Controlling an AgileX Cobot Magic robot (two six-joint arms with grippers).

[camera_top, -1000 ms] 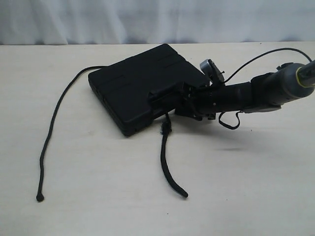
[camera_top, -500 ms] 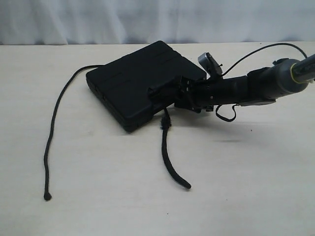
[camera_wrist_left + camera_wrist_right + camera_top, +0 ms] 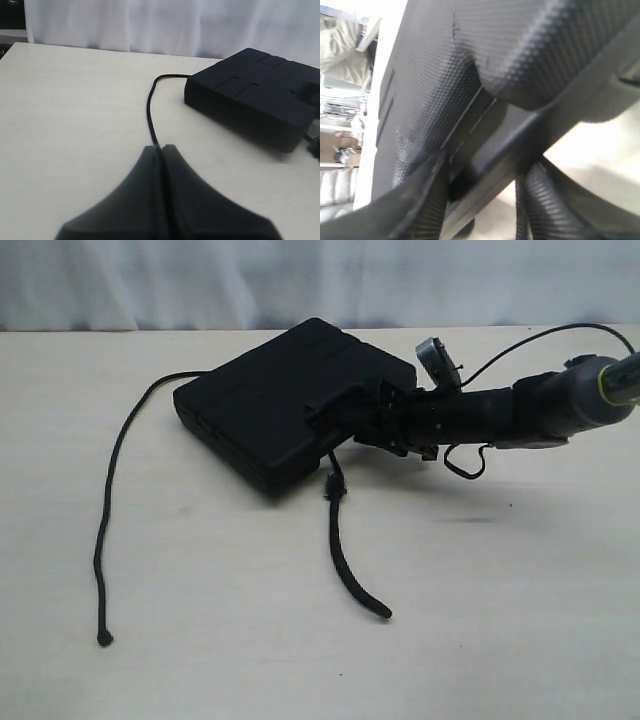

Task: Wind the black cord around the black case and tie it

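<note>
Though unseen outside, left fingers point(image 3: 142, 200) together.

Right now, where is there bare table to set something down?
Bare: the near table between the two strands of the black cord, and the stretch right of its thick end. Crowded: the black case at its right edge, where right hand and knot meet.

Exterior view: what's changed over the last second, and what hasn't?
The right gripper, jaws on the edge of the black case, has raised that side, and the case has shifted up and left in view with it. The black cord was dragged along: its knotted end and short end both slid slightly right. Unchanged: the cord still emerges from both sides of the case, and the left gripper stays shut.
</note>
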